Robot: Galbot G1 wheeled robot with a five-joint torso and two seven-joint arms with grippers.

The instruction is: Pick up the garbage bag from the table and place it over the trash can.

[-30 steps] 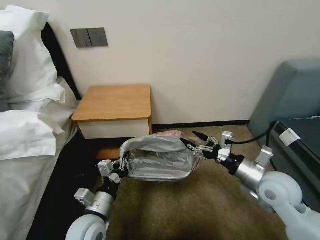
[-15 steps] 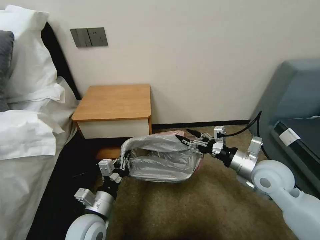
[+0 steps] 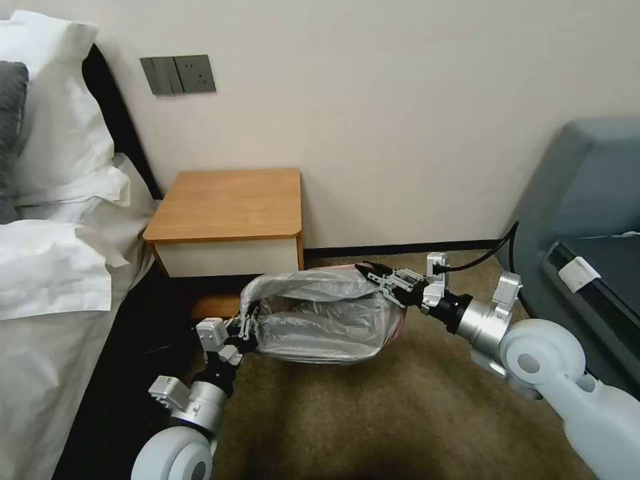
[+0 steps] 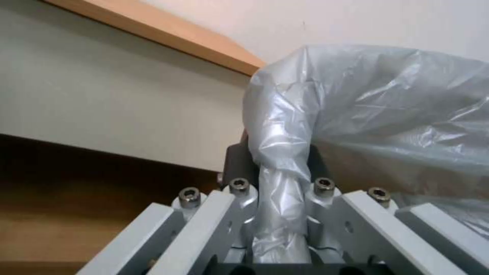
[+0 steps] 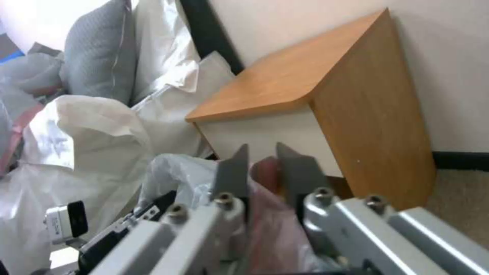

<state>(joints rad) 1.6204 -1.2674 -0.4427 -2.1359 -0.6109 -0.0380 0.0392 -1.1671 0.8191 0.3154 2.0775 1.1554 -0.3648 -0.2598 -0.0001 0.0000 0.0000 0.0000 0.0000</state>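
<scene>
The garbage bag, crinkly silvery plastic with a pink edge, hangs stretched open low over the carpet in front of the table. My left gripper is shut on the bag's left rim; the left wrist view shows the plastic bunched between the fingers of this gripper. My right gripper is closing on the bag's back right rim. In the right wrist view, pink plastic sits inside that gripper. The trash can is hidden.
A bed with white pillows and sheets runs along the left. A grey-blue sofa stands at the right, with a black case against it. Brown carpet lies open in front.
My right gripper, open a second ago, moved left and back to the bag's rim and is closing on it. The left gripper kept its hold and did not move.
</scene>
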